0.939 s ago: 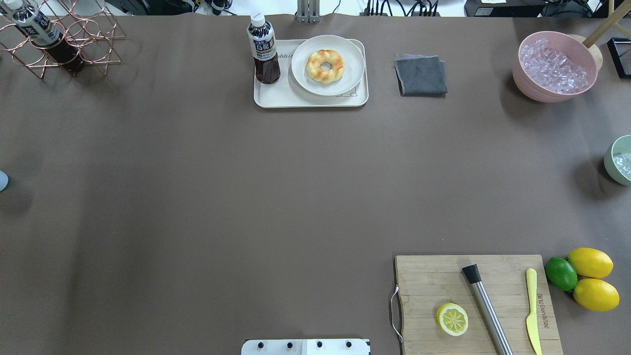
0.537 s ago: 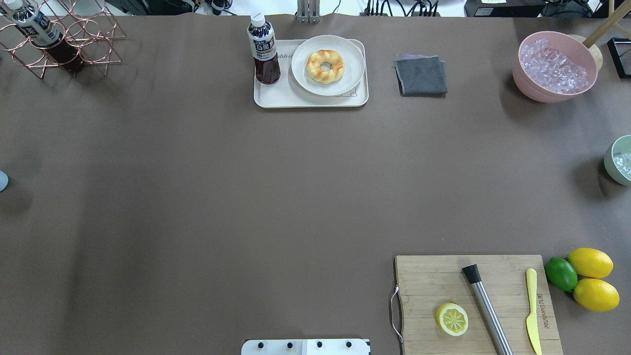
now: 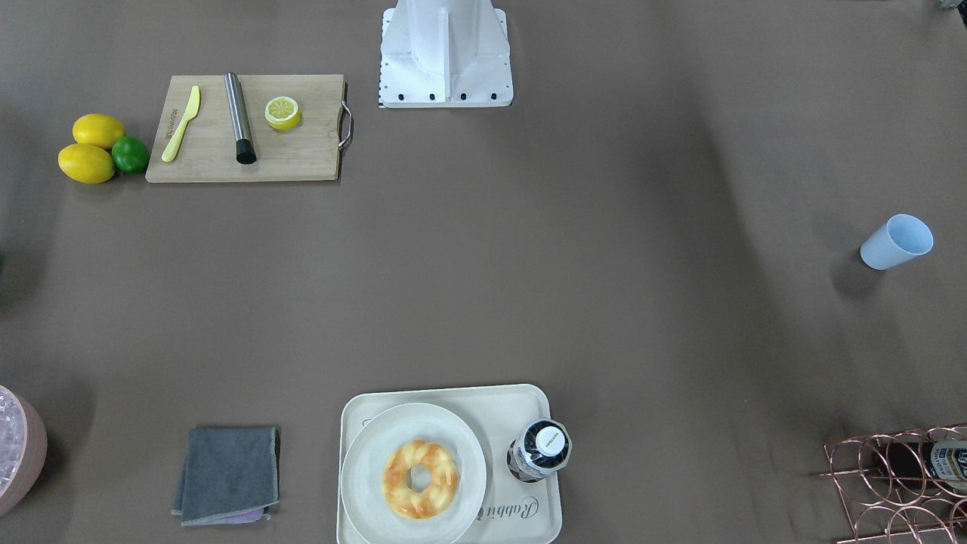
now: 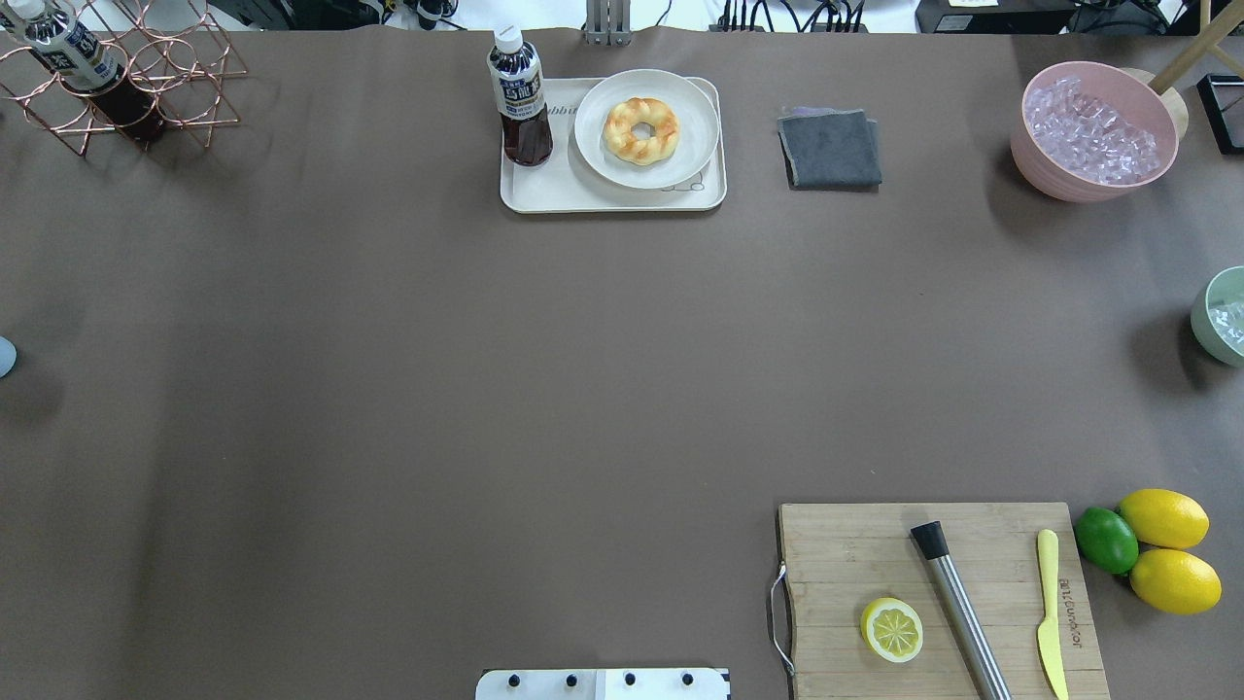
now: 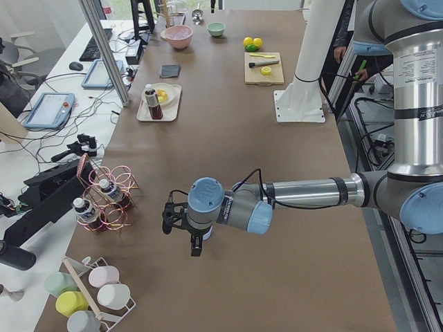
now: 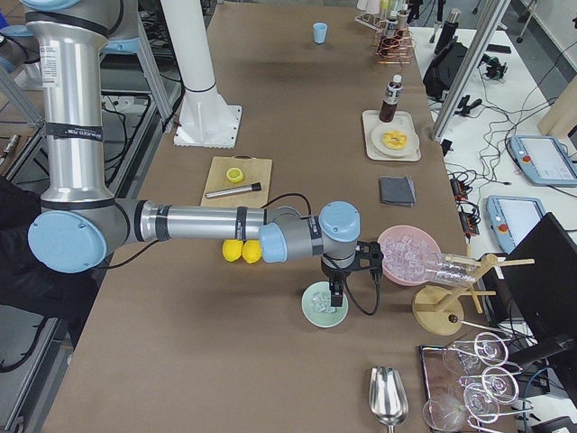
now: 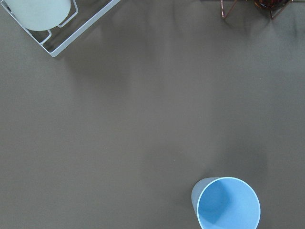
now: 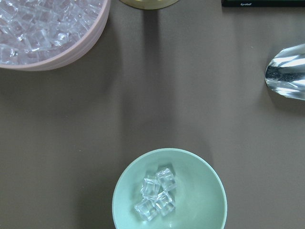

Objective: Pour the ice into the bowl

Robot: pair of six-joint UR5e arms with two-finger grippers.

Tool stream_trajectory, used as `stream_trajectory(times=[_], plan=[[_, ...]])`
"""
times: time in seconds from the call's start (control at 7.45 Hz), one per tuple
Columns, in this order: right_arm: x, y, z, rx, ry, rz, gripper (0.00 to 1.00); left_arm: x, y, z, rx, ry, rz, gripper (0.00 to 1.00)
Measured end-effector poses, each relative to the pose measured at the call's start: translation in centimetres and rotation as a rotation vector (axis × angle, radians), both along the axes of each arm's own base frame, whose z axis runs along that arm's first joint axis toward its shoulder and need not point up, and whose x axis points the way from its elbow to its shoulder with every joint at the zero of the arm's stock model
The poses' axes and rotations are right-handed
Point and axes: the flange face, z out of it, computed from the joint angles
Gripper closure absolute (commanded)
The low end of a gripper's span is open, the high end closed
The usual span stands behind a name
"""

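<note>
Right pincer [image 6: 335,293] hangs pointing down over the bowl [image 8: 200,205], close to the desk [image 4: 389,389] right edge. It shows only from the side, but it is wide open and grips nothing. Ice [image 8: 156,194]: a few clear cubes clustered in the bowl bottom. Pink container [image 8: 71,57], full of ice, sits toward the far right corner, apart from the bowl. Metal scoop [image 8: 286,71] lies nearer the right edge, also apart. Left pincer [image 5: 196,243] points down over the left end, with the blue cup [image 7: 228,206] upright nearby; it's wide open too. Wide stretch of brown desk runs between tray [image 4: 525,194] at the far edge and cutting board [image 4: 836,554] at the near edge.
</note>
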Motion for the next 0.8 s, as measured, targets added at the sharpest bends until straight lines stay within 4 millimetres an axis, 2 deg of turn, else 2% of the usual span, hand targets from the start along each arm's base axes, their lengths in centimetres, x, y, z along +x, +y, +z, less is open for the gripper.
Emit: stream_trajectory(times=[0.8], plan=[[0.8, 1.8, 0.2, 0.002, -0.007, 0.005, 0.01, 0.0, 0.6, -0.3, 0.003, 0.006, 0.001, 0.03]])
